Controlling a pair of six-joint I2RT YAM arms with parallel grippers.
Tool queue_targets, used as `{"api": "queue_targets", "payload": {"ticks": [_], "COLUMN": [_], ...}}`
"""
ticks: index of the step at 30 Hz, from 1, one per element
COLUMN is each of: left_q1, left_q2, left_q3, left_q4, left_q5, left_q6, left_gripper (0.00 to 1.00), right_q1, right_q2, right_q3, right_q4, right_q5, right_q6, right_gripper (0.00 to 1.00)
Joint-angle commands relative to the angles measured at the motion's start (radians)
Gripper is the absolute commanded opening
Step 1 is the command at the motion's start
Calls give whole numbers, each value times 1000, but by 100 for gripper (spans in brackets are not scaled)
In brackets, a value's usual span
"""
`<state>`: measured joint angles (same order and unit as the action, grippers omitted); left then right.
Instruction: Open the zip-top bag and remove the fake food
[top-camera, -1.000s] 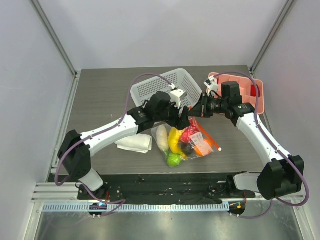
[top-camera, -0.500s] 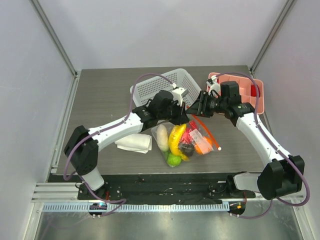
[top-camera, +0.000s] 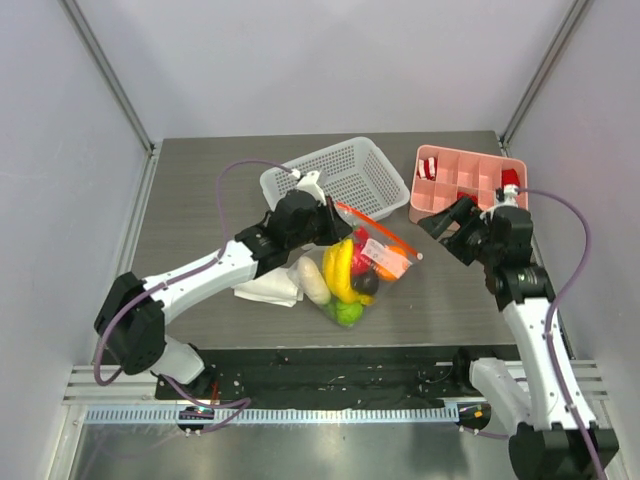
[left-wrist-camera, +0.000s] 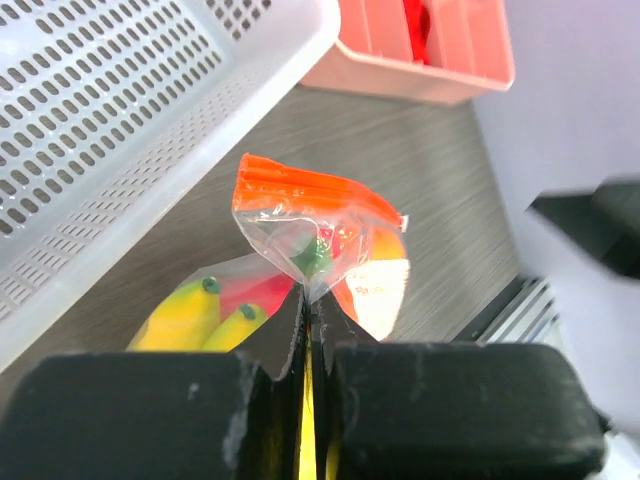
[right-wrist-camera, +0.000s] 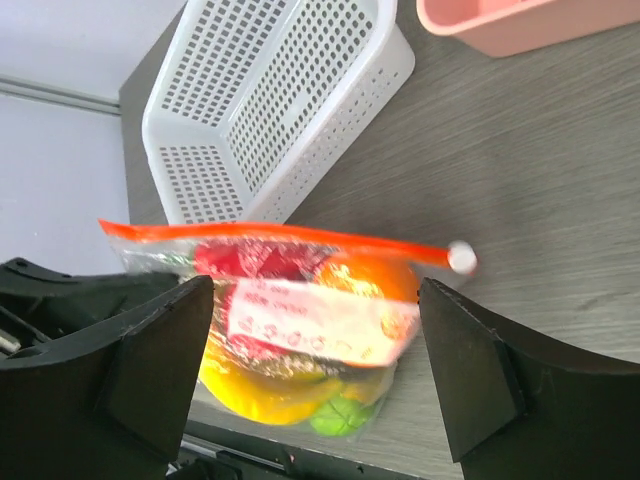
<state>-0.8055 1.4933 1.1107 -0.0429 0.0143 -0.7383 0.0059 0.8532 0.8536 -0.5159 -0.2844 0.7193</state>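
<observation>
Pinching bag (top-camera: 372, 255) at a top corner with left claw (left-wrist-camera: 308, 312), pressed together on the film, beside white basket (top-camera: 330, 175); toy food (top-camera: 340, 275) bunched inside, low over desk (top-camera: 200, 190). Holding right claw (top-camera: 445, 220) wide apart, empty, well off. Best to grab white slider (right-wrist-camera: 460, 257) end, draw along orange strip (right-wrist-camera: 280, 232), corner taut. Hard to tell whether zip sealed

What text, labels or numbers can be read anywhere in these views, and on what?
White label on the bag: red print, too blurred to read in any view.
On the basket and the tray: no text visible.
</observation>
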Motion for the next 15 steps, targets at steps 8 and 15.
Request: {"api": "queue_targets", "payload": {"ticks": [8, 15], "left_q1": [11, 11], "left_q2": [-100, -79], "left_q3": [-149, -186], "left_q4": [340, 420], "left_q5": [-21, 35], "left_q6": [-203, -256], "left_gripper": [0, 0], "right_q1": [-37, -35], "right_q2": [-165, -100], "right_q3": [-603, -666], "right_q4": [922, 967], "right_q5": [-326, -262], "right_q6": [338, 279], "right_gripper": [88, 88]}}
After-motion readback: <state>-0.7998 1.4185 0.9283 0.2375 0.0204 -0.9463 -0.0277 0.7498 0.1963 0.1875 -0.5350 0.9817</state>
